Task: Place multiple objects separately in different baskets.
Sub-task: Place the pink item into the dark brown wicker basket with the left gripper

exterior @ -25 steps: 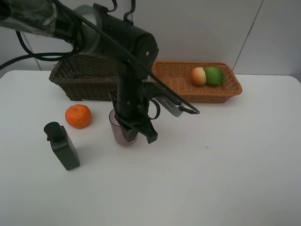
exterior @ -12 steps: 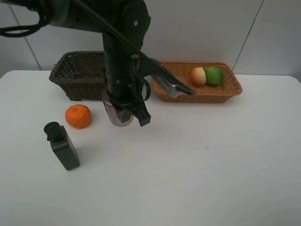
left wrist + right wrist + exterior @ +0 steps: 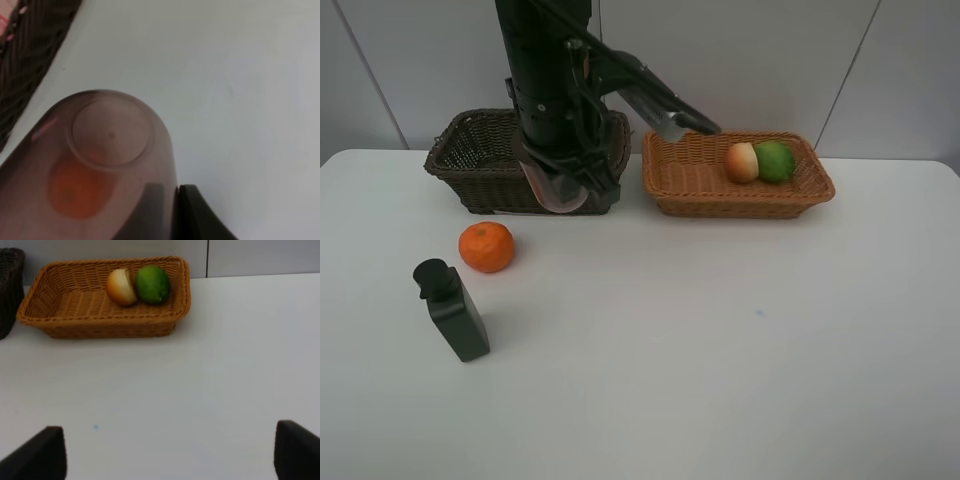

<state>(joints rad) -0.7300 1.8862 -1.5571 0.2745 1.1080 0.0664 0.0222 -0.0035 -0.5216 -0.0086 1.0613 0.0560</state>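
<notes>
My left gripper [image 3: 563, 186] is shut on the translucent mauve cup [image 3: 552, 188] and holds it tilted in the air, just in front of the dark brown basket [image 3: 470, 160]. In the left wrist view the cup [image 3: 112, 150] fills the lower left of the frame beside one black finger [image 3: 200, 217], and the basket's weave [image 3: 30, 55] lies close by. The orange mandarin [image 3: 486, 246] and the black pump bottle [image 3: 453, 311] rest on the table at the left. The peach [image 3: 741, 162] and green fruit [image 3: 776, 160] lie in the tan basket [image 3: 700, 185]. My right gripper [image 3: 167, 452] is open and empty over the table.
The two baskets stand side by side at the back of the white table [image 3: 740, 330]. In the right wrist view the tan basket [image 3: 75, 320] holds the peach [image 3: 121, 286] and green fruit [image 3: 152, 284]. A small pink patch [image 3: 9, 22] shows by the dark basket.
My left arm has lifted the cup off the table and carried it back and to the left, up to the dark basket's front wall. Everything else stays where it was.
</notes>
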